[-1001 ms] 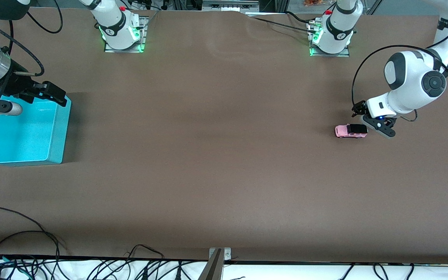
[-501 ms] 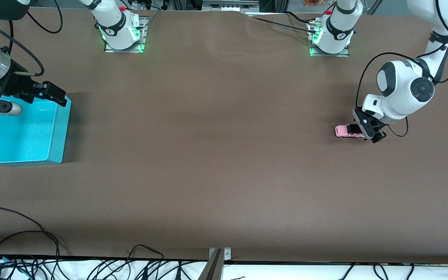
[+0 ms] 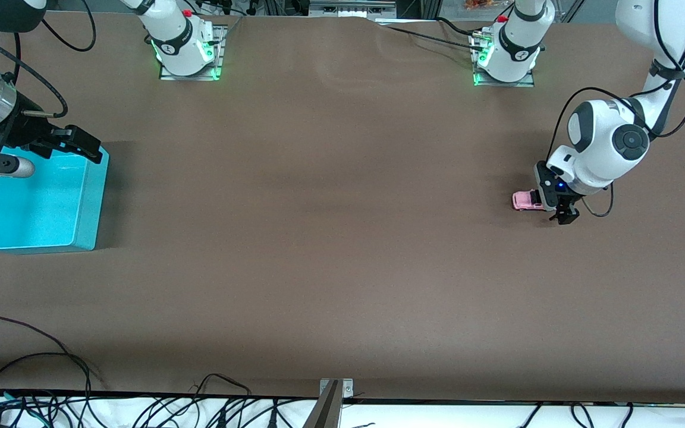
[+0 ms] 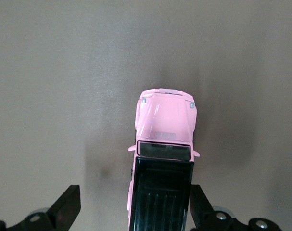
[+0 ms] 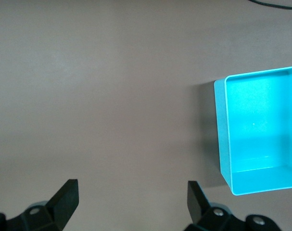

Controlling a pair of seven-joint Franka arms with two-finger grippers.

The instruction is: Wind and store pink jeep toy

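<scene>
While right gripper [image 3: 45, 145] waits spread, left gripper [image 3: 556, 205] straddles pink jeep toy [image 4: 164, 163], unclamped.

The pink jeep toy [image 4: 162, 163] has a light pink body with a glossy black roof (ribbed with faint lines). The bin [image 3: 39, 202] is bright teal inside and out. The tabletop [image 3: 330, 238] is a plain matte brown. Both arms are white with dark grey joints, each ending in a black hand; green lights glow at their bases.
</scene>
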